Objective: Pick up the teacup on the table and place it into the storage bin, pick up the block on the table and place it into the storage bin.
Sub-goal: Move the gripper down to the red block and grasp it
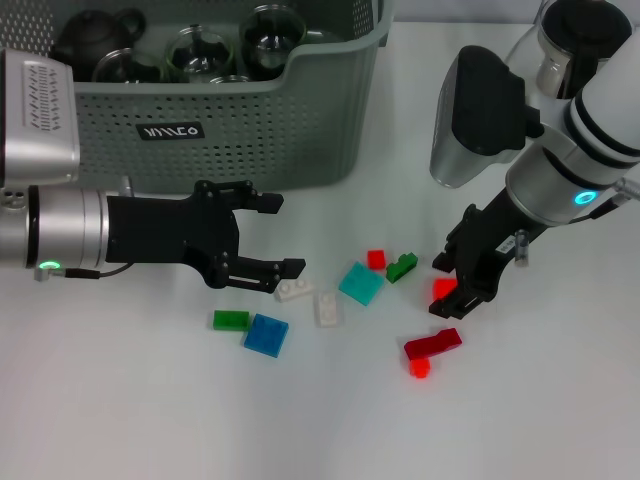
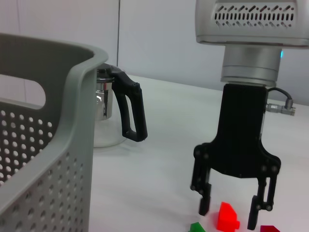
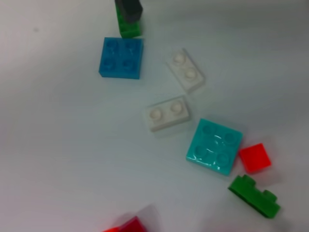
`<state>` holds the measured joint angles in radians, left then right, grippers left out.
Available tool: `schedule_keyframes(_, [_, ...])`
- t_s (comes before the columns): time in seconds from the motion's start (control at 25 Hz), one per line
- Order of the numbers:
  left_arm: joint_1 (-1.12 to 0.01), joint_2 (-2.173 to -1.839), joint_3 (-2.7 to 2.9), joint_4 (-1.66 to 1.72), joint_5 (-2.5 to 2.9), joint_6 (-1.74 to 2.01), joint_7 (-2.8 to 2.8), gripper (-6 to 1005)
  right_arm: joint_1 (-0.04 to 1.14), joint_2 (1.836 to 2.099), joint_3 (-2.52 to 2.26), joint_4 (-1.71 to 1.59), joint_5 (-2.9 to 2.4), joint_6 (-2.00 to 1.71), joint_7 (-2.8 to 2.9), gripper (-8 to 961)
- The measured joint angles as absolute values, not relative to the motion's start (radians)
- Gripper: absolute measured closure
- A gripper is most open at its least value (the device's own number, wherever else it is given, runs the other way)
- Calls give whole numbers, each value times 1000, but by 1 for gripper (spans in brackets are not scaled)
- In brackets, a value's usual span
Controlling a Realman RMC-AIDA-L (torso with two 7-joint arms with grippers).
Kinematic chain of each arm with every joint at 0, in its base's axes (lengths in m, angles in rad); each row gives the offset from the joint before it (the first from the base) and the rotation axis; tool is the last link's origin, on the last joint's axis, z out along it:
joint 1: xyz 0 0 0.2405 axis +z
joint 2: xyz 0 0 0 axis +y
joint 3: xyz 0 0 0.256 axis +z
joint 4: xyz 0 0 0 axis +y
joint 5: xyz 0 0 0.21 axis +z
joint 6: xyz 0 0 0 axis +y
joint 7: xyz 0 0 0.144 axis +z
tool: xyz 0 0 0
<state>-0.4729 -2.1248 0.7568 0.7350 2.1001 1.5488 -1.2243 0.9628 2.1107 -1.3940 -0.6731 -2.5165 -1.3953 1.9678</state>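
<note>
The grey-green storage bin [image 1: 300, 120] stands at the back left, and its perforated wall [image 2: 43, 159] fills the left side of the left wrist view. Glass teacups [image 1: 200, 50] and a dark teapot [image 1: 95, 35] sit inside it. No teacup shows on the table. My right gripper [image 1: 443, 285] is down at the table, open, its fingers straddling a small red block [image 1: 446, 289]. The left wrist view shows that same right gripper [image 2: 229, 217] with the red block [image 2: 227, 216] between the fingers. My left gripper [image 1: 285, 236] hovers open in front of the bin, holding nothing.
Loose blocks lie between the arms: teal [image 1: 361, 283], two white [image 1: 294, 291], blue [image 1: 266, 334], green [image 1: 231, 320], green [image 1: 402, 266], small red [image 1: 376, 259] and dark red [image 1: 433, 345]. A glass pitcher [image 1: 570, 40] with a black handle [image 2: 130, 111] stands at the back right.
</note>
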Motion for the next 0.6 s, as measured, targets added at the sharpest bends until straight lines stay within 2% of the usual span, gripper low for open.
schedule_keyframes(0.28, [-472,-2124,757,733,2100,1549,-1224,123,970,2110,-1421,-659,-2508,-1387,1988,273])
schedule_keyframes(0.4, [-472,-2122,758,733,2100,1550,-1224,123,967,2108,-1427,-666,-2508,-1383,2001,429])
schedule_keyframes(0.6, [-472,-2122,756,733,2100,1550,-1224,123,965,2107,-1427,-669,-2514,-1383,2017,428])
